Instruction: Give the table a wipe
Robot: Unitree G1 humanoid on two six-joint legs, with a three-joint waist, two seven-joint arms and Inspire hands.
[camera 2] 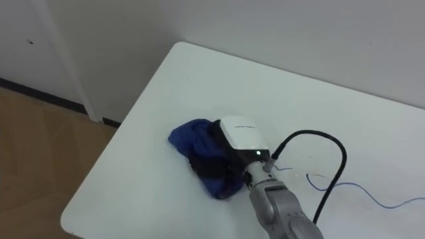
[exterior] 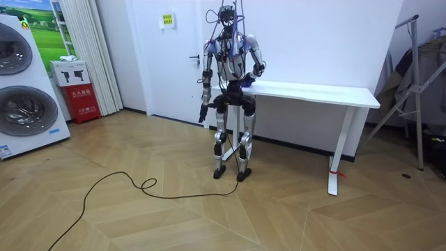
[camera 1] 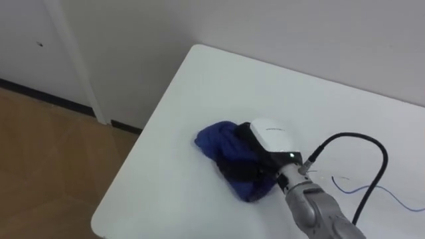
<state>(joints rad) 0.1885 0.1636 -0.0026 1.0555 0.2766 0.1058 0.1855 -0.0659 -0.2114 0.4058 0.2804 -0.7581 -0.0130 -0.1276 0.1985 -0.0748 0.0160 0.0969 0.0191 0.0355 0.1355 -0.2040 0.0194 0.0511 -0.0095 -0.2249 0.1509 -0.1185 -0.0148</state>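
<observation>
Checking print first: nothing I can read from here. A small yellow-green sign (exterior: 167,19) is stuck high on the door (exterior: 175,70), text too small. At the room view's left there's a red cabinet (exterior: 82,102) w/ a white box (exterior: 68,72) on top carrying dark pictograms. Next to it are two stacked washing machines (exterior: 21,84) w/ small stickers, and a green landscape poster (exterior: 31,10) hangs above them.

The cloth (camera 1: 218,141) is deep blue, crumpled into a loose lump w/ darker folds. It lies on the white surface (camera 1: 219,79) near its left edge, a bit in from the far left corner. The right hand (camera 1: 271,135) sits on top of the cloth, white back cover facing up, a small light lit near the wrist. Its dark fingers go down into the folds, so I can't tell if they're gripping or just pressing flat. To the right of the wrist a thin blue line (camera 1: 382,192) runs across the surface; wire or mark, can't tell.

In the room view the robot stands upright at the surface's left end, facing the wall, right arm out over the top. The left hand (exterior: 201,111) hangs by its side, clear of the surface; its state I can't tell at that range.
</observation>
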